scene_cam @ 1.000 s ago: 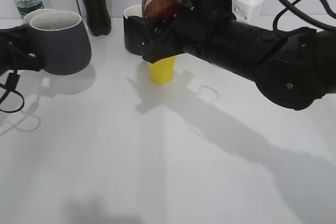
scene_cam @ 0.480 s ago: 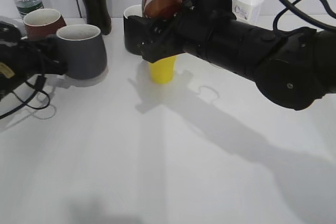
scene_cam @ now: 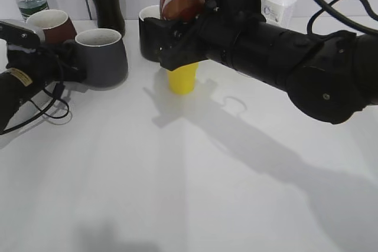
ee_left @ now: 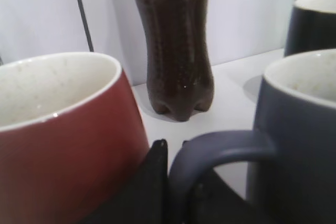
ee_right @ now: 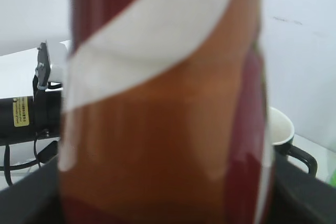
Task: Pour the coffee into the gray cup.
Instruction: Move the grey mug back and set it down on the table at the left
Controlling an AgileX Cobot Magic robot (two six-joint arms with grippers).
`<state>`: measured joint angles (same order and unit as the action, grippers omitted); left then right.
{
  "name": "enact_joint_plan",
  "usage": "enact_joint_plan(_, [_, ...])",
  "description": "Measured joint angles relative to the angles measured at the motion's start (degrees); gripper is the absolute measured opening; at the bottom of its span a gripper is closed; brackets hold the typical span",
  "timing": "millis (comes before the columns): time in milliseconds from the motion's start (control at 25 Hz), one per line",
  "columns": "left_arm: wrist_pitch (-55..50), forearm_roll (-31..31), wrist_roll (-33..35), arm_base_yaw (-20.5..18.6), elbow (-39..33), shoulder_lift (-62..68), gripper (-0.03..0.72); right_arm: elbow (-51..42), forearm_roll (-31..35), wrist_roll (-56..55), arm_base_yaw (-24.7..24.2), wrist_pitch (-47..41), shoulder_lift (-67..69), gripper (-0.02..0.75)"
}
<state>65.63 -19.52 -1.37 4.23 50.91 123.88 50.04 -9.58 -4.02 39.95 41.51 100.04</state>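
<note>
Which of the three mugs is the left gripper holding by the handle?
The gray cup: the left gripper pinches its loop handle. The reddish-brown mug and black mug stand free.

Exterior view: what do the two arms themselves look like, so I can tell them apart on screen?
Both are matte black. The right arm is bulky and rounded, with black cables looping behind and a silver bracket near its wrist. The left arm is slimmer, carrying a small yellow label and thin loose black cables.

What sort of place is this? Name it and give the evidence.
Probably a robot test bench, not a kitchen: a bare white table against a plain wall, two black robot arms with trailing cables, and a staged row of mugs and drinks such as the cola bottle.
</note>
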Motion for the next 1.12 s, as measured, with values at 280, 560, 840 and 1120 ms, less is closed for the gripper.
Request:
enact_joint_plan(280, [1.58, -0.42, -0.91, 0.12, 1.54, 1.75, 0.061, 0.0, 0.05, 0.0, 0.0, 0.0, 0.0, 0.528])
enact_joint_plan(560, [3.25, -0.35, -1.57, 0.17, 0.15, 1.77, 0.162, 0.0, 0.05, 0.0, 0.0, 0.0, 0.0, 0.528])
enact_joint_plan(840, [3.45, 0.09, -1.72, 0.17, -1.72, 1.6, 0.225, 0.0, 0.05, 0.0, 0.0, 0.0, 0.0, 0.528])
enact_joint_plan(1120, [3.68, 0.65, -1.72, 0.17, -3.76, -0.15, 0.285, 0.0, 0.05, 0.0, 0.0, 0.0, 0.0, 0.528])
